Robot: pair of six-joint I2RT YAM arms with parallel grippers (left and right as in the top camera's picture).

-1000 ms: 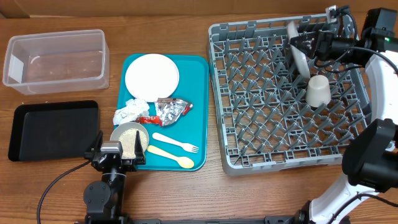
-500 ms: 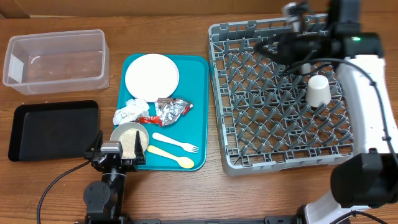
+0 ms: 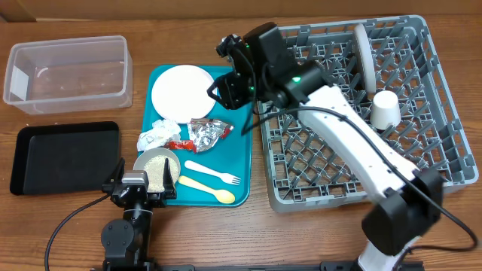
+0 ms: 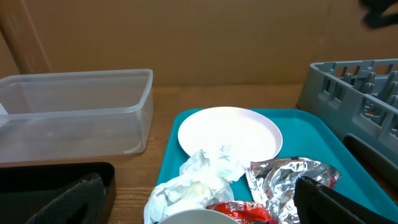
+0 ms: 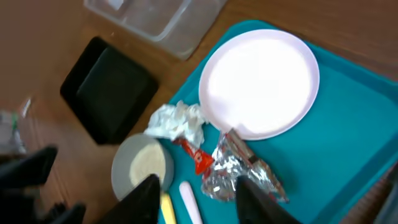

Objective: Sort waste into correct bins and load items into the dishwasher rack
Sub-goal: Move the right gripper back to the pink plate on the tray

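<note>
Overhead, the right gripper (image 3: 226, 92) hovers over the teal tray (image 3: 239, 154) beside the white-pink plate (image 3: 181, 92), jaws apart and empty. The left gripper (image 3: 138, 183) hovers above the desk (image 3: 301, 241) by the bowl (image 3: 157, 167), jaws spread wide, holding nothing. The napkin (image 3: 156, 136), red wrapper (image 3: 179, 144) and foil ball (image 3: 207, 134) lie on the tray; the cup (image 3: 385, 110) stands in the rack (image 3: 444, 150)

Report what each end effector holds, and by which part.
Nothing is held: the left end effector and right end effector are both open and empty.

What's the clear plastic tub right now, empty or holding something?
Empty: the clear tub shows only its bare see-through bottom, nothing inside, in both overhead and left wrist views.
</note>
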